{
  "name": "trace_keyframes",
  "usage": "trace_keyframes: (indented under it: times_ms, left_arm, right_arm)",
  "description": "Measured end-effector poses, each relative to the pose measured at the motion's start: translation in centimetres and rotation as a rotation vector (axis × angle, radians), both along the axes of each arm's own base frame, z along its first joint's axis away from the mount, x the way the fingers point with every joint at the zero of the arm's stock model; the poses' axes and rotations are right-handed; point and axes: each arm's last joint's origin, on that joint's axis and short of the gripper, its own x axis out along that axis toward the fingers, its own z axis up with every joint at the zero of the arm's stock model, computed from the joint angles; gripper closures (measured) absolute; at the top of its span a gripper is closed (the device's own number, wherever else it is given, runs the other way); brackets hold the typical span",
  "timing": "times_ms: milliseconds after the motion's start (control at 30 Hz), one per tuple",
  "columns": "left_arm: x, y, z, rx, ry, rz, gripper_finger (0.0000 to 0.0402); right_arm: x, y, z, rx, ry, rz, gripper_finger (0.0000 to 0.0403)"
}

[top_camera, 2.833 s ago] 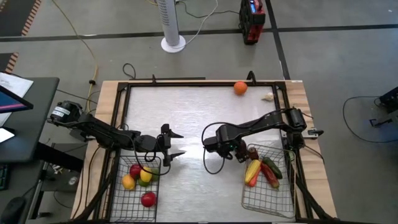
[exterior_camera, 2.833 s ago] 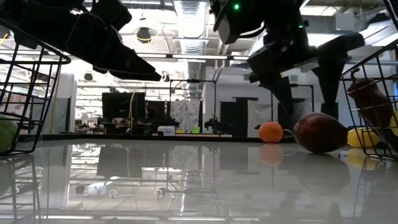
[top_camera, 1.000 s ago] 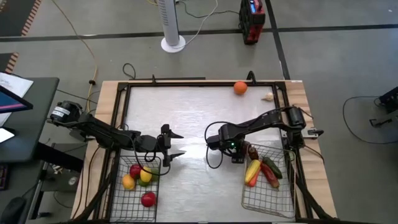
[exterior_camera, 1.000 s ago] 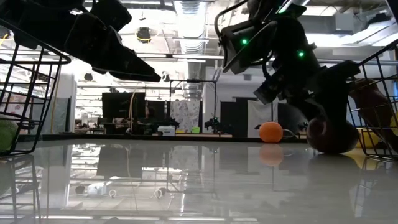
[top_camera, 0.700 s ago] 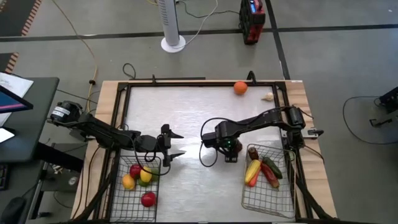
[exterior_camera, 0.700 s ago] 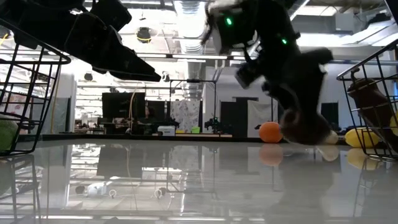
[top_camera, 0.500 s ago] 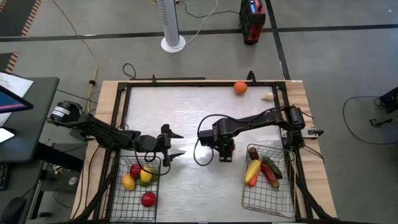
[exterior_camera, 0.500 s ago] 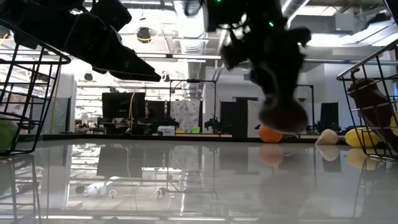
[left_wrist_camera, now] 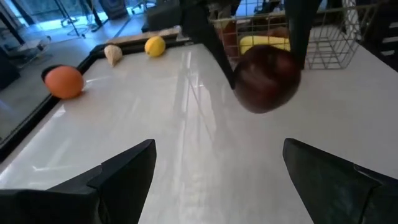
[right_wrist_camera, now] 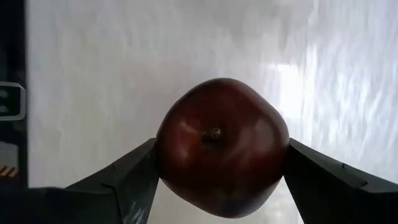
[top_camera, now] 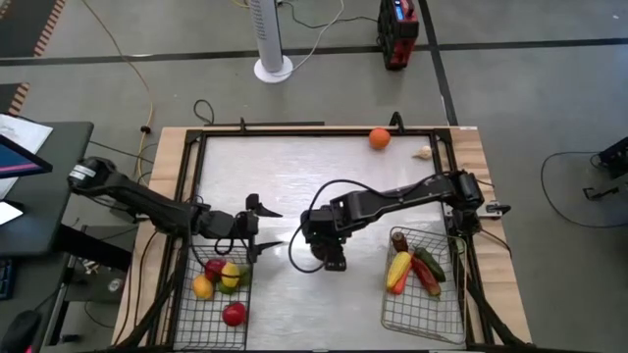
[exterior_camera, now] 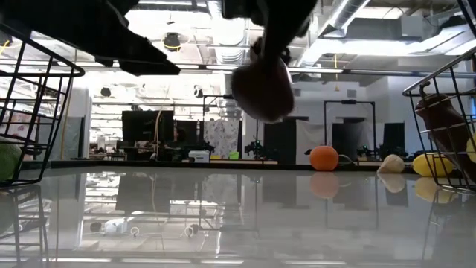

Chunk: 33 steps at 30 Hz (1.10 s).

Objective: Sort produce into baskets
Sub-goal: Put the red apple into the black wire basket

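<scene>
Lifted off the table beside the right basket, a dark red apple (right_wrist_camera: pixel 222 147) now hangs mid-table, pinched in the right gripper (top_camera: pixel 334 257). Left gripper (top_camera: pixel 263 227) moves, jaws spread, over the table beside the left wire basket (top_camera: pixel 186 312). Orange (top_camera: pixel 379 138), garlic (top_camera: pixel 423 152) and lemon (left_wrist_camera: pixel 155 45) remain unsorted.

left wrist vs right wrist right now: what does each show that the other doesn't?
Only the left wrist view shows the orange, the garlic, a lemon along the table edge, and a wire basket with produce behind the apple.

Only the right wrist view shows the apple's stem end, pressed between the right tool's two fingers.

Both show the dark red apple held above the shiny table. The left tool is open and empty.
</scene>
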Motion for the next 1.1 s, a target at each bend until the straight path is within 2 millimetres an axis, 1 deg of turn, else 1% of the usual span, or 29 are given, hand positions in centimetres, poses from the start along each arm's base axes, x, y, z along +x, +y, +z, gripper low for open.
trace_keyframes:
  times_ms: [167, 400, 500, 700, 900, 1100]
  left_arm:
    - [-0.5, 0.2, 0.6, -0.020, -0.013, 0.011, 0.0060]
    - [-1.0, 0.3, 1.0, -0.080, -0.024, 0.025, 0.0060]
    - [-1.5, 0.4, 1.5, -0.092, -0.035, 0.027, 0.0060]
    - [-2.8, 0.8, 2.7, -0.123, -0.065, 0.031, 0.0060]
    - [-3.9, 0.9, 3.3, -0.163, -0.079, 0.007, 0.0060]
    - [-4.9, 1.2, 4.1, -0.222, -0.116, 0.012, 0.0060]
  right_arm:
    - [0.5, 0.4, 1.3, 0.012, -0.071, 0.009, 0.0073]
    - [1.9, 1.6, 3.6, 0.053, -0.274, 0.033, 0.0072]
    - [2.2, 2.1, 3.9, 0.065, -0.328, 0.045, 0.0072]
    - [2.9, 2.2, 4.6, 0.076, -0.434, 0.056, 0.0072]
    - [3.8, 2.3, 5.6, 0.046, -0.585, 0.094, 0.0072]
    - [4.1, 2.4, 6.1, 0.001, -0.661, 0.135, 0.0072]
